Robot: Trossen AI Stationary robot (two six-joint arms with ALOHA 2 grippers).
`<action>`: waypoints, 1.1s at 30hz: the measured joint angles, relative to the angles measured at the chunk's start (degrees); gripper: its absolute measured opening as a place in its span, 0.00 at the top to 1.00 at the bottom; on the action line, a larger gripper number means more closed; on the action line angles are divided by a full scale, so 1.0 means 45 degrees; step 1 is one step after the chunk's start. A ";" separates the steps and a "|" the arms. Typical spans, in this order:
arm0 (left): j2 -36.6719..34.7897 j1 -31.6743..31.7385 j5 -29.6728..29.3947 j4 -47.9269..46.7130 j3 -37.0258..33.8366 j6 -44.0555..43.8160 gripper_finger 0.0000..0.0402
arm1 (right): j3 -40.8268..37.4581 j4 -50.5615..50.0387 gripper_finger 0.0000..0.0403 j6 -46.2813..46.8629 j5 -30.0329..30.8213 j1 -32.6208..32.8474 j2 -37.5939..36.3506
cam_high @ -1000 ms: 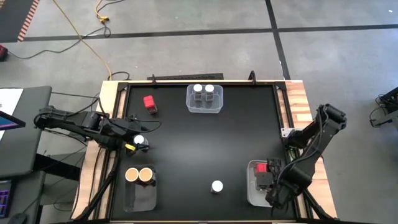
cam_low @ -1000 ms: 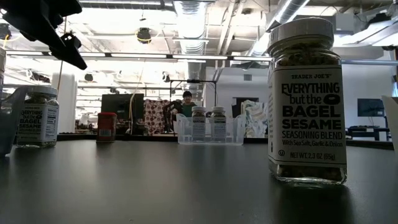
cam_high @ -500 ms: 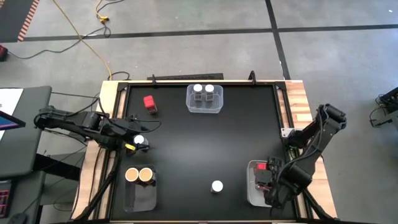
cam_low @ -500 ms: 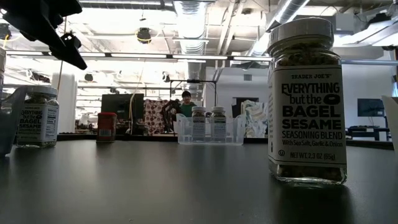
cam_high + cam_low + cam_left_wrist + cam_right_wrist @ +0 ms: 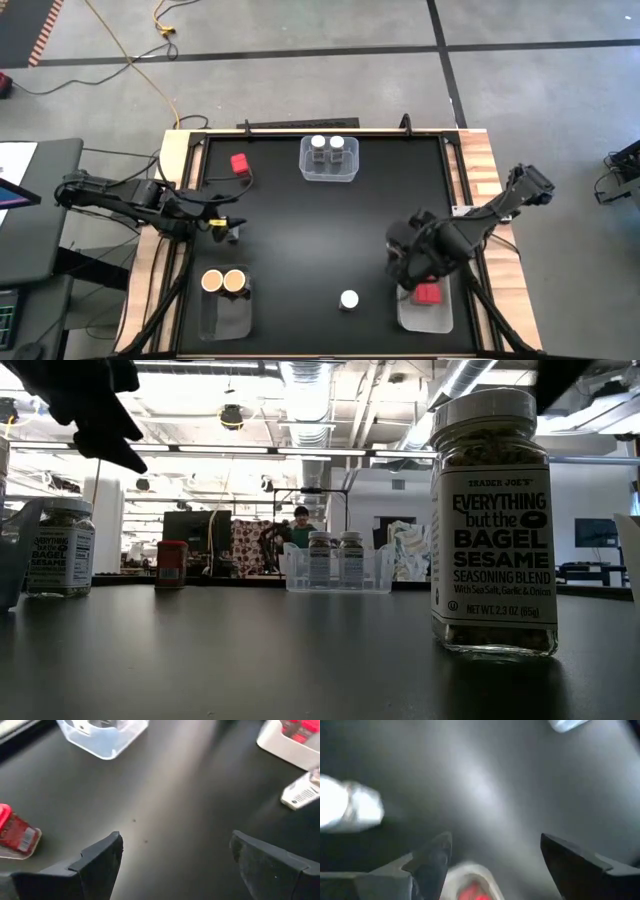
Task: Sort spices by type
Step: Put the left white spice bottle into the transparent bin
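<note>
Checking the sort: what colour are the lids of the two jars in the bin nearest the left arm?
Tan lids, clearest in the high view.

The near jar [image 5: 493, 525], right of the low frame, reads "TRADER JOE'S EVERYTHING but the BAGEL SESAME SEASONING BLEND", then "With Sea Salt, Garlic & Onion" and "NET WT. 2.3 OZ (65g)". The left jar [image 5: 61, 547] shows "BAGEL SESAME".

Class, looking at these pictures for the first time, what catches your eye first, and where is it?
In the low view, a bagel sesame seasoning jar looms at the table's near edge. From above, red spice boxes sit in a whitish bin at the near right corner, with the right claw open beside it.
</note>
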 joint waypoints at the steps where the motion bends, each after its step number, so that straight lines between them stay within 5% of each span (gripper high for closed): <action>1: -0.0002 0.0000 -0.0134 0.0003 0.0000 -0.0026 0.12 | 0.0006 -0.0017 0.18 0.0186 0.0377 -0.0253 0.0003; 8: 0.0002 0.0010 -0.1269 -0.0005 0.0000 -0.0242 0.12 | -0.0014 0.0119 0.20 0.1781 0.3407 -0.1493 -0.0047; 18: 0.0002 0.0010 -0.1550 0.0344 0.0000 -0.0118 0.12 | -0.1343 0.0779 0.20 0.2028 0.4253 -0.3331 -0.1056; 24: 0.0002 0.0010 -0.1584 0.0704 0.0000 0.1178 0.12 | -0.5492 0.6868 0.20 0.1156 0.3862 -0.4140 -0.2663; 33: 0.0202 0.0010 -0.1624 0.1464 0.0283 0.3114 0.13 | -0.9670 1.5702 0.20 -0.4061 0.2002 -0.5195 -0.4972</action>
